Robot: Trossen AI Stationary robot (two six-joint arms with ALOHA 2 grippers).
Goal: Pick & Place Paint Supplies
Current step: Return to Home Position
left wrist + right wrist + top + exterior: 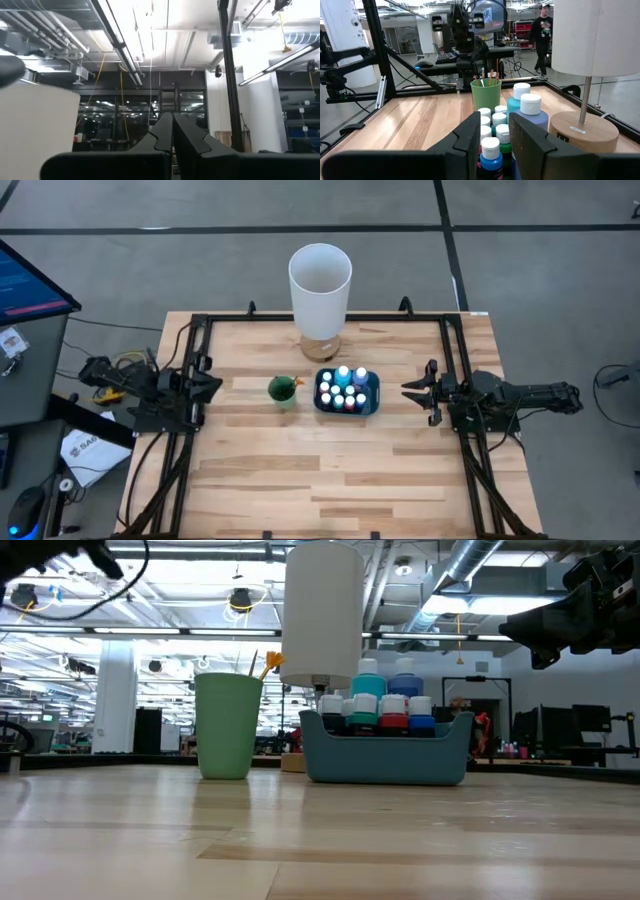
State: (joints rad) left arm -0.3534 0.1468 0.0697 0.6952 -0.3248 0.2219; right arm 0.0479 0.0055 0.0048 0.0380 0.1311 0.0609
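Hi view, clock dirs fr. the bin (376, 384) sitting mid-table (330, 470): bottles (345, 388) are standing inside it, packed tog. Cup (281, 392) is sitting just beside it at 9, w/ brushes (296, 383) standing in it. Lamp (320, 280) is standing at 11, nr the far edge. L gripper (207, 385) is hanging at 9 beyond the cup, R gripper (412, 392) at 3, both apart fr. the rest.

I have the overhead camera looking straight down on the blue tray (375, 395). My low and right-wrist cameras both face it level, close.
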